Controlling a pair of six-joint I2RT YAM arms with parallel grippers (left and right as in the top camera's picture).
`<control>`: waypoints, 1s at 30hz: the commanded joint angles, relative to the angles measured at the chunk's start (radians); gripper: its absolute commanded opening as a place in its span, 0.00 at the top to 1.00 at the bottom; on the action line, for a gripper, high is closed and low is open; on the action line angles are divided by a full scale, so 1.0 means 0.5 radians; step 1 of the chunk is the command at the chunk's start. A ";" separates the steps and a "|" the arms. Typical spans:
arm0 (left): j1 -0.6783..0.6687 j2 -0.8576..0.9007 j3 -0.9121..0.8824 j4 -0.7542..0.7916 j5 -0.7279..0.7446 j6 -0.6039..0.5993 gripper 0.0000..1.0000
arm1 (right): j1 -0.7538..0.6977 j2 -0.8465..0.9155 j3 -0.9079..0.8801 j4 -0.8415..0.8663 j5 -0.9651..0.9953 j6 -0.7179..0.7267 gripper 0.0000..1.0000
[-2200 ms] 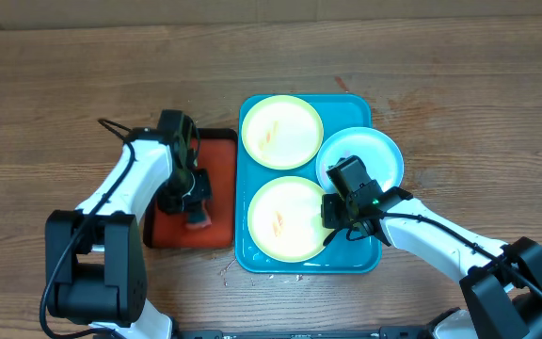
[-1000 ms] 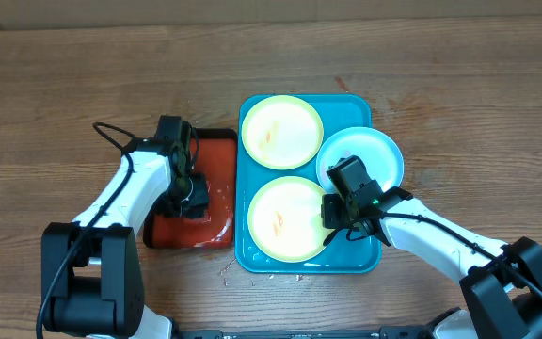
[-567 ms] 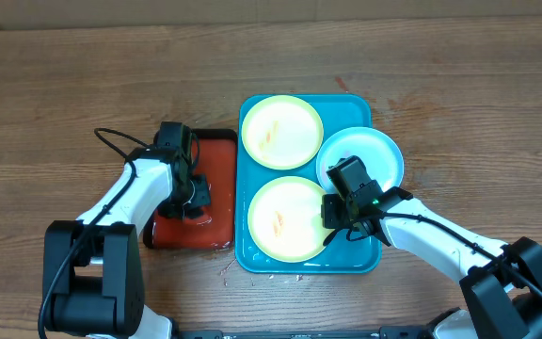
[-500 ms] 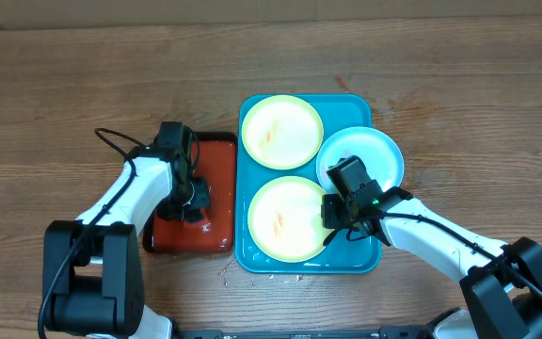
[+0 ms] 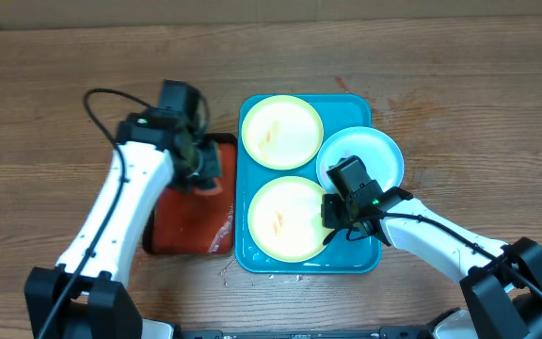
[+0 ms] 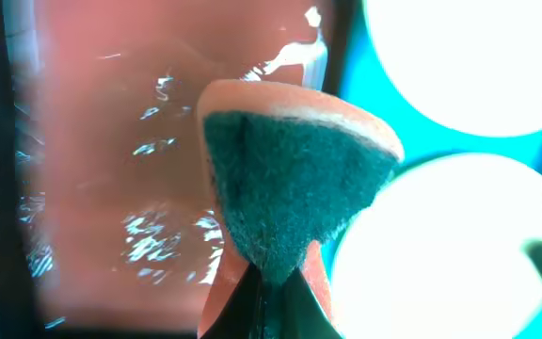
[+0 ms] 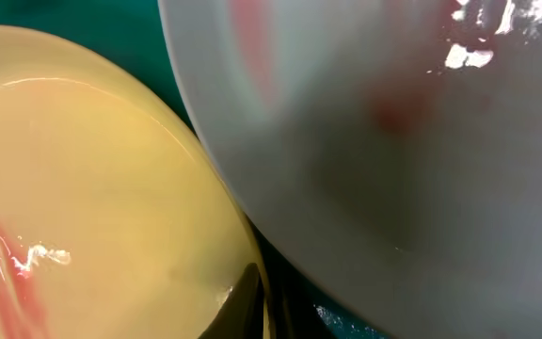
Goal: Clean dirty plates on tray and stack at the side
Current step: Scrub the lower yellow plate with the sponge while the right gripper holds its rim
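Left gripper (image 5: 201,173): clamped on a wedge of sponge (image 6: 294,179), orange foam with a dark green scouring face. The left wrist view shows my fingers (image 6: 243,315) nipping its narrow end, green face toward the camera. Overhead shows almost nothing of the sponge, because my wrist covers it. Under the sponge is the small red plastic tray with black rim (image 6: 102,169), wet, with water glinting on it. I cannot tell whether the sponge touches it. Just right of this gripper runs the raised rim of the large turquoise rectangular plastic tray (image 5: 244,247).

Right gripper (image 5: 331,219): drawn narrow, pinching the right-hand rim of the near pale yellow-green round plastic plate (image 5: 285,218). That plate lies flat to this gripper's left, in the tray's near half. The right wrist view shows the plate's edge running straight into my fingertips and an orange-red smear on its face. Overhead gives only a faint streak.

The light blue-white round plastic plate (image 5: 370,155) is just beyond this gripper. Overhead shows it overhanging the tray's right rim onto the wooden counter (image 5: 459,113). The right wrist view shows reddish smudges on it and a thin dark strip of tray between it and the near plate.

The far pale yellow-green round plastic plate (image 5: 281,131) is ahead of both grippers, in the tray's far half, with an orange streak. The right wrist view does not show it.
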State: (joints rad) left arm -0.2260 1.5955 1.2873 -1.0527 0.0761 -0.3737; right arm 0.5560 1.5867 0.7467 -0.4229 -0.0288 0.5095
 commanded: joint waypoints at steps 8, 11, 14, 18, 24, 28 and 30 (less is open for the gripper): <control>-0.614 0.294 -0.184 0.430 0.257 -0.556 0.96 | -0.018 0.018 -0.010 -0.037 0.304 0.322 0.96; -0.715 0.423 -0.184 0.494 0.262 -0.694 0.96 | -0.017 0.018 -0.010 -0.048 0.304 0.320 0.96; -0.771 0.565 -0.183 0.587 0.268 -0.817 0.96 | -0.017 0.018 -0.010 -0.063 0.298 0.297 0.96; -0.742 0.658 -0.161 0.579 0.305 -0.836 0.96 | -0.017 0.018 -0.010 -0.079 0.294 0.297 0.96; -0.600 0.656 -0.081 0.275 -0.246 -0.811 0.96 | -0.017 0.018 -0.010 -0.109 0.281 0.297 0.96; -0.600 0.657 -0.081 0.259 -0.438 -0.661 0.96 | -0.017 0.018 -0.010 -0.108 0.281 0.298 0.96; -0.600 0.657 -0.079 0.255 -0.441 -0.642 0.96 | -0.017 0.018 -0.010 -0.108 0.281 0.298 0.96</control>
State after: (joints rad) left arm -0.5323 1.9011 1.2373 -0.9195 0.0109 -0.7387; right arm 0.5568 1.5856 0.7528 -0.4511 0.0319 0.6403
